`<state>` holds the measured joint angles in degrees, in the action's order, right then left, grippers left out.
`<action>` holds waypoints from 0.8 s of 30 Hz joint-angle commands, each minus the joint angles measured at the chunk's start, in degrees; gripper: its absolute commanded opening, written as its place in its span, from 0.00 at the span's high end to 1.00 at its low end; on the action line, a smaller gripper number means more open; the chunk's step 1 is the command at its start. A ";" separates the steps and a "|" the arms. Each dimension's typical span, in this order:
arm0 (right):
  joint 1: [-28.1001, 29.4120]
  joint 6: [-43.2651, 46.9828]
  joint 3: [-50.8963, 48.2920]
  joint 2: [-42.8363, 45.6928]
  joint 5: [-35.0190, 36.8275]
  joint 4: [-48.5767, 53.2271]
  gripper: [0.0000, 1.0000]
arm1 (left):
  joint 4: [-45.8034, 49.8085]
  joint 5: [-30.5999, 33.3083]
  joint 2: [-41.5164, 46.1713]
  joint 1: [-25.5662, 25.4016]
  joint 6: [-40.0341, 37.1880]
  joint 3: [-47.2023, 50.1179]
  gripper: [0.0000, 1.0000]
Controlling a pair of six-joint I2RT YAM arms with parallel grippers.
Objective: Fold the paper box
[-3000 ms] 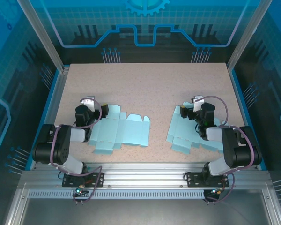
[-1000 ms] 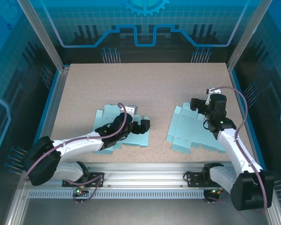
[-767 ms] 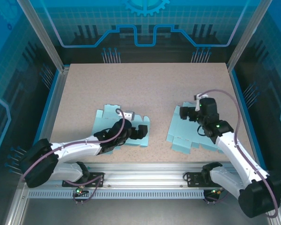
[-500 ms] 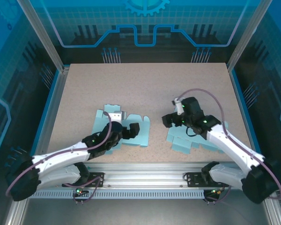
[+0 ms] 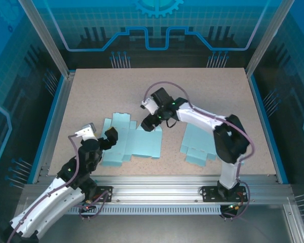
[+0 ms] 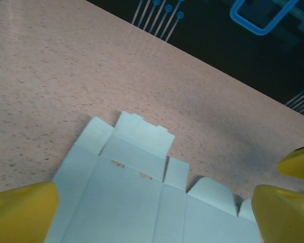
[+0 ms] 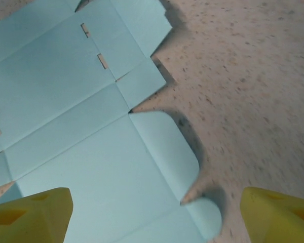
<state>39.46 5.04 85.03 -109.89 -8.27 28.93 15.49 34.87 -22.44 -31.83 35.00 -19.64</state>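
A flat light-blue paper box blank lies unfolded on the table, left of centre. A second flat blank lies to its right. My left gripper hovers open over the left blank's left side. In the left wrist view its yellow fingers spread wide above the blank and its slotted tabs. My right arm reaches across, and its gripper hangs open over the left blank's far right edge. In the right wrist view the blank's rounded flaps lie flat between the yellow fingers, untouched.
The speckled tabletop stretches bare behind both blanks. Blue side rails and the aluminium frame bound the work area. The right arm's link spans above the table between the two blanks.
The right arm has swung left from the right blank to the left blank's far edge. The left arm has drawn back toward the near left, uncovering the blank's middle.
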 commanded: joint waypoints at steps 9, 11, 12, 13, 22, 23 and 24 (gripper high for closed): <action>0.16 9.95 20.73 -20.48 -4.22 14.53 0.22 | 1.37 -0.81 -2.83 1.83 -2.27 0.57 0.01; 0.23 10.03 22.34 -22.33 -4.90 15.91 0.26 | 0.79 -1.12 -3.38 1.87 -2.31 0.88 0.01; 0.20 10.16 22.49 -22.78 -5.51 16.35 0.28 | 0.52 -1.24 -3.64 1.98 -2.22 1.03 0.01; 0.33 10.25 22.09 -22.83 -6.40 16.49 0.30 | 0.33 -1.42 -3.92 2.10 -2.06 1.16 0.01; 0.96 9.82 15.56 -21.18 -4.28 13.33 0.49 | -2.42 -3.17 -6.34 2.74 -1.43 1.97 0.01; 1.13 9.73 14.98 -21.24 -3.38 12.87 0.54 | -2.48 -3.27 -6.54 2.74 -1.30 1.89 0.01; 1.17 9.56 14.56 -21.17 -2.48 12.44 0.59 | -2.56 -3.24 -6.60 2.80 -1.34 2.02 0.01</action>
<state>39.35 15.16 102.39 -131.07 -10.98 38.81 14.72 32.64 -28.88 -29.61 34.15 -18.46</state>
